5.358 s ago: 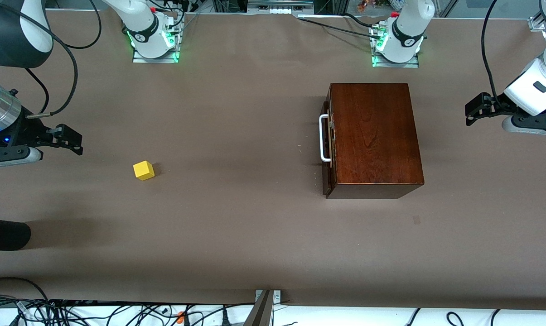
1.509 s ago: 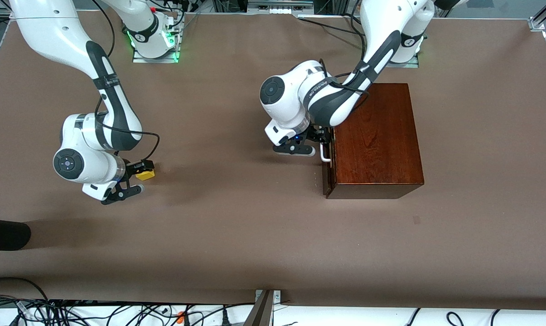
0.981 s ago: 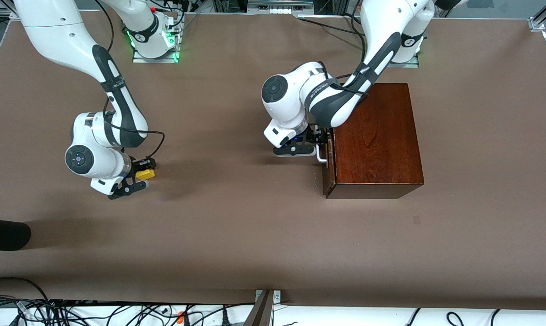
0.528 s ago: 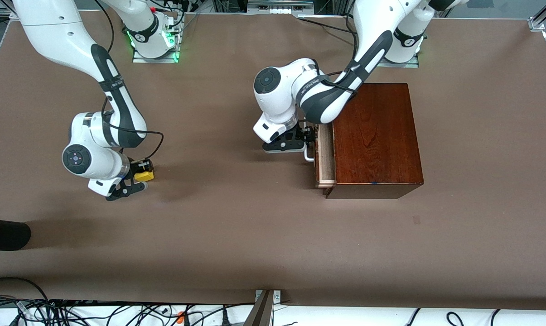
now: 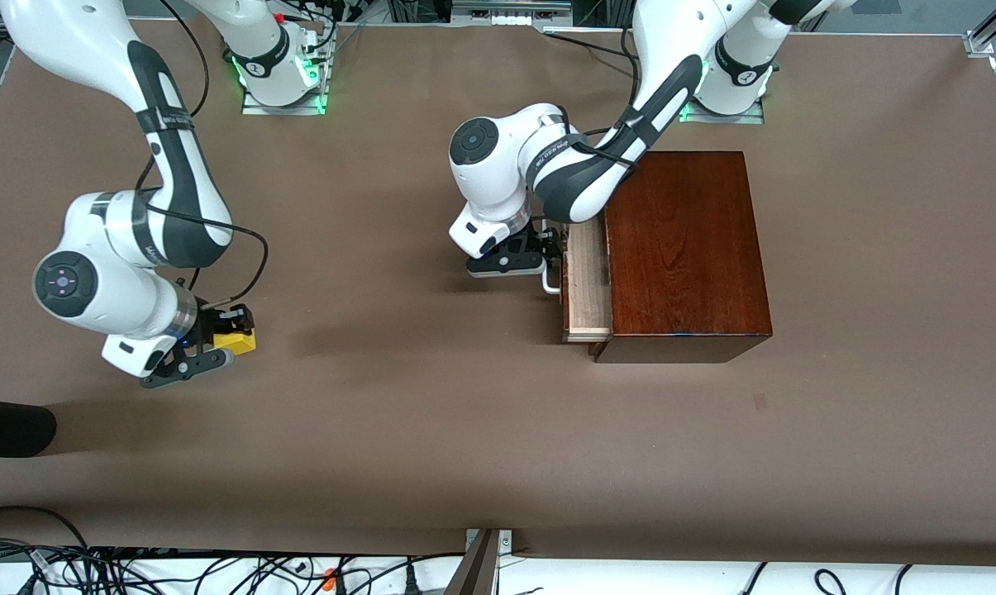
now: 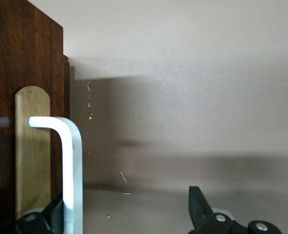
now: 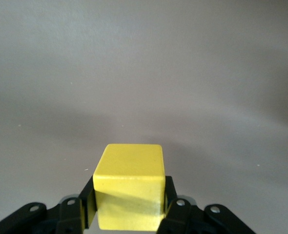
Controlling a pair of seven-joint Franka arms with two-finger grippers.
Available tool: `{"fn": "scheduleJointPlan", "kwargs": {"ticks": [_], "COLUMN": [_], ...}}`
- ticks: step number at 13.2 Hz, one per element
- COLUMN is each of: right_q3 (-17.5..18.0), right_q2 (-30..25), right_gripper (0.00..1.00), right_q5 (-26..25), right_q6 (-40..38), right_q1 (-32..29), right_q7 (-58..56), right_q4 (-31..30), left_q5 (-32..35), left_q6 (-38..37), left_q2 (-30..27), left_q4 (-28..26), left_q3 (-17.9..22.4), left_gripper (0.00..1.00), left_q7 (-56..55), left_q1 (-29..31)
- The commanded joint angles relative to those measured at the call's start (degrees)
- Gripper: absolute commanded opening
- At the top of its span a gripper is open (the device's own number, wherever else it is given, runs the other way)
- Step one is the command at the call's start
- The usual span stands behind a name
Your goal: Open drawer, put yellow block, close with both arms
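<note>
The dark reddish-brown wooden box [image 5: 683, 248] stands toward the left arm's end of the table. Its drawer [image 5: 587, 285] is partly pulled out and shows pale wood. My left gripper [image 5: 551, 252] is at the white handle [image 5: 551, 285], open. In the left wrist view the handle [image 6: 72, 165] stands between the spread fingers of my left gripper [image 6: 122, 219], close against one finger [image 6: 46, 219], in front of the dark drawer front [image 6: 17, 73]. My right gripper [image 5: 237, 335] is shut on the yellow block [image 5: 235, 340] and holds it above the table; the right wrist view shows the block [image 7: 129, 190] clamped in my right gripper [image 7: 129, 214].
The brown table [image 5: 431, 430] is bare between the two grippers. The arm bases [image 5: 283, 78] stand along the table's edge farthest from the front camera. A dark object [image 5: 6, 426] lies at the right arm's end of the table.
The drawer has slid out toward the right arm's end, drawn by my left gripper at the handle. My right gripper has closed on the yellow block and lifted it off the table.
</note>
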Motion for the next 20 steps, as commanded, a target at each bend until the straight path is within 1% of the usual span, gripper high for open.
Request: {"fn": "scheduleJointPlan", "kwargs": {"ticks": [1,3,5,7,8,10,12,14,15,17,19,20], "right_q3": [0.23,0.23,0.23,0.23,0.23,0.23,1.54,3.65,4.96,7.87,8.06,8.14], "right_q2": [0.60,0.60,0.69,0.69,0.78,0.69,0.43,-0.27,-0.54,-0.45,0.34,1.12], "right_gripper": [0.11,0.11,0.11,0.11,0.11,0.11,0.11,0.11,0.11,0.11,0.11,0.11], "right_q5": [1.79,2.85,2.85,2.94,2.94,2.85,2.76,2.59,2.50,2.33,2.06,1.97], "right_q6": [-1.56,-1.56,-1.56,-1.56,-1.56,-1.65,-1.91,-4.10,-5.16,-6.57,-5.18,-3.16], "right_q1": [-0.04,-0.12,-0.12,-0.12,-0.12,-0.04,0.66,3.03,4.52,8.64,15.57,18.39], "right_q7": [0.56,0.47,0.56,0.64,0.56,0.38,0.12,-0.06,-0.06,0.38,1.69,3.18], "right_q4": [1.85,1.85,1.85,1.85,1.85,1.85,1.85,2.11,3.59,6.40,7.91,8.87], "left_q5": [-4.26,-4.35,-4.88,-6.80,-9.86,-14.00,-15.25,-16.22,-16.31,-16.39,-16.39,-16.48], "left_q6": [-3.14,-11.04,-17.47,-21.87,-23.54,-25.57,-28.64,-30.24,-30.33,-31.29,-34.62,-35.16], "left_q2": [2.81,2.81,2.29,-0.60,-3.31,-8.50,-11.85,-14.84,-15.98,-18.18,-19.94,-20.39], "left_q4": [4.75,8.94,12.82,14.50,14.85,14.77,14.77,14.59,14.50,14.41,14.41,14.41], "left_q3": [-2.37,-2.29,-2.37,-2.72,-2.46,-2.37,-2.46,-2.29,-2.37,-2.46,-2.37,-2.46], "left_gripper": [1.00,1.00,1.00,1.00,1.00,1.00,1.00,1.00,1.00,1.00,1.00,1.00], "left_q7": [0.49,3.67,6.74,9.64,11.66,17.01,24.12,27.40,28.11,33.53,39.86,42.33], "left_q1": [-4.20,-6.04,-6.48,-5.44,-3.69,1.75,7.63,13.44,16.60,21.97,26.36,28.91]}}
